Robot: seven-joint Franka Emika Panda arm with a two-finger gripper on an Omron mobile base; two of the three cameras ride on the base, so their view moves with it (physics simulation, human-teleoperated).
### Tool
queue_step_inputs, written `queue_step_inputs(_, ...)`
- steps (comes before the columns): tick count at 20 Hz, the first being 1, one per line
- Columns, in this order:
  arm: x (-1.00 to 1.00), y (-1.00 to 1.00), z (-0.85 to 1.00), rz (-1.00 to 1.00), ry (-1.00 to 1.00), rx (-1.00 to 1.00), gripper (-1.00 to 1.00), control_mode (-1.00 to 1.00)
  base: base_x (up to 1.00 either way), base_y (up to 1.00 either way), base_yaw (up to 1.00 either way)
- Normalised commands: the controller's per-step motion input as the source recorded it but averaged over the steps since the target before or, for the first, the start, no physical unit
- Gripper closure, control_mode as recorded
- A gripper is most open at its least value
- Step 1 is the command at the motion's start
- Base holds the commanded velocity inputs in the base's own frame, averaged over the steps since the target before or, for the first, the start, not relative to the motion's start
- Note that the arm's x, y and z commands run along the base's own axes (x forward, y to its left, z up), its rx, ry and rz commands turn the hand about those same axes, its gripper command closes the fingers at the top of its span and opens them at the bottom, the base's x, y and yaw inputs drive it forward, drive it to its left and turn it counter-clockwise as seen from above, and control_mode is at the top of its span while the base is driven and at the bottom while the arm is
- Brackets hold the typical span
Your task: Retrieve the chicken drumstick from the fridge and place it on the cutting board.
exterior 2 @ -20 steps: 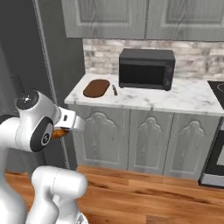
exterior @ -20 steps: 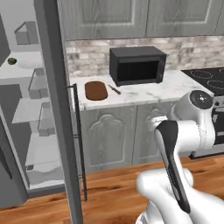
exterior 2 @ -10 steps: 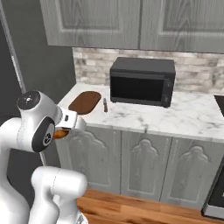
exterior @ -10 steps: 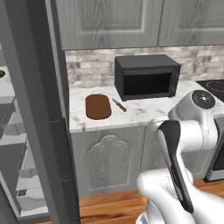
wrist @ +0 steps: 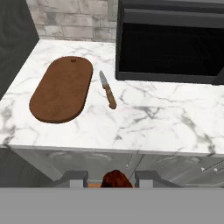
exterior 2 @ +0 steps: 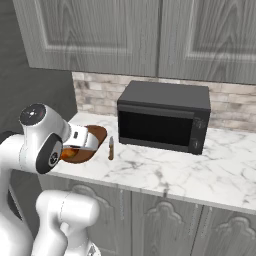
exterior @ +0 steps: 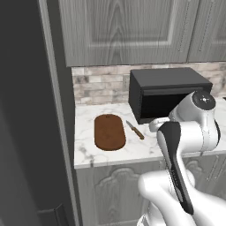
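I am carrying the chicken drumstick (wrist: 116, 179) in my end effector (wrist: 110, 179), whose fingers are well apart and clamped on it — its orange-brown top is showing between the two dark tips in the hand view, and in the right base view an orange-brown piece is peeking out below the hand. The drumstick is hanging short of the cutting board (wrist: 61, 89), out past the surface's front edge and not yet over the marble.

The step in hand, as I judge it, is bringing the drumstick over the board and setting it down. To do it well, I am keeping the grip firm until the piece is low over the wood, and aiming for the middle of the board rather than its near rounded end, so the drumstick cannot roll off onto the surface (wrist: 148, 127).

Just beside the board, on the side toward the microwave (wrist: 170, 39), the small brown-handled knife (wrist: 107, 90) is lying apart from it; I am planning a path that stays on the board's side of that knife. Beyond the board the brick wall is closing off the surface, so I should be descending straight down rather than sweeping forward — and the microwave's front leaves little room on that side.
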Motion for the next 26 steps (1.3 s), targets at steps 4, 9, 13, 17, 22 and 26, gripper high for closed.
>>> queue_step_inputs(4, 0.00, 0.00, 0.00, 0.00, 0.00, 0.00, 1.00, 1.00, 0.43, 0.19, 0.16)
queue_step_inputs(9, 0.20, 0.46, 0.00, 0.19, 0.00, 0.02, 1.00, -1.00, 0.00, 0.00, 0.00)
queue_step_inputs(13, 0.32, 0.72, 0.00, 0.14, 0.00, 0.00, 1.00, -1.00, 0.00, 0.00, 0.00)
queue_step_inputs(17, 0.35, 0.37, -0.06, 0.07, 0.00, 0.00, 1.00, -1.00, 0.00, 0.00, 0.00)
queue_step_inputs(22, 0.55, 0.24, -0.32, 0.00, 0.00, -0.06, 1.00, -1.00, 0.00, 0.00, 0.00)
queue_step_inputs(26, 0.51, 0.00, -0.40, 0.00, 0.01, -0.03, 1.00, -1.00, 0.00, 0.00, 0.00)
